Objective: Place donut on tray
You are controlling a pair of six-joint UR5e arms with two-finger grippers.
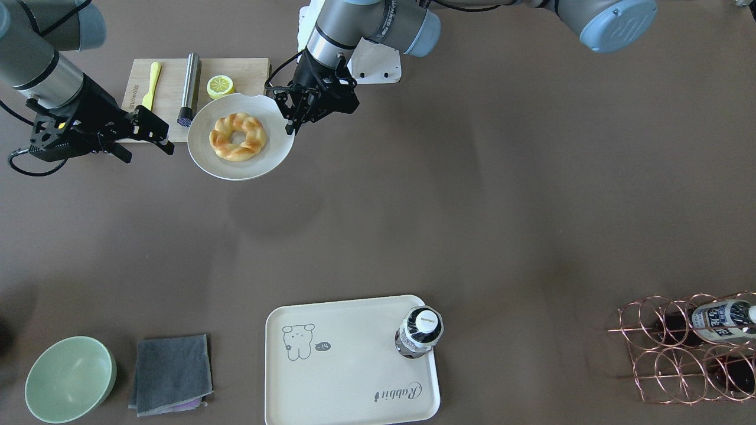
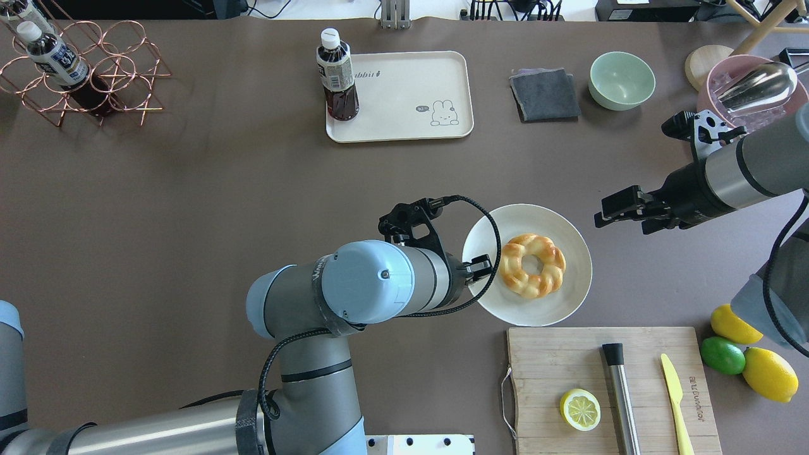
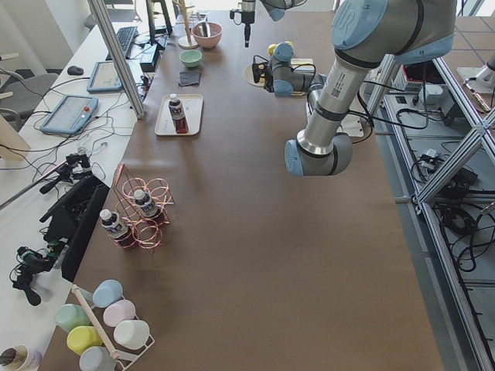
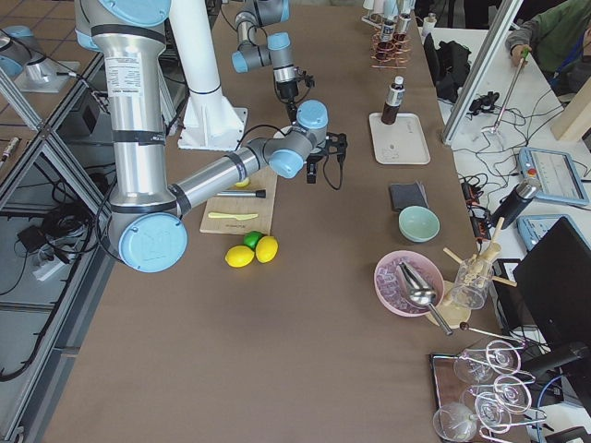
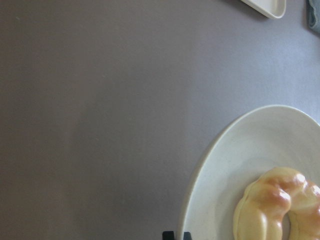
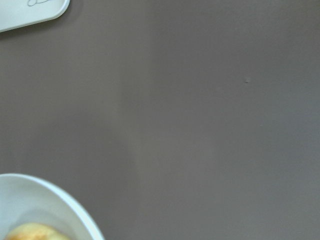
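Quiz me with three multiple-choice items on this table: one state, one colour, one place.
1. The bottle on the tray is: A lying flat; B upright, capped; C upright, uncapped.
2. The bowl beside the folded cloth is: A red; B black; C pale green.
3. The donut lies: A on the plate; B on the tray; C on the cutting board.
Key: B, a white cap tops the standing bottle; C, its rim and inside are mint; A, the white rim rings it.

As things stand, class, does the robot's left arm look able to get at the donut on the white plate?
Probably yes. The left gripper is at the rim of the plate, right beside the donut, and nothing stands between them or over the donut.
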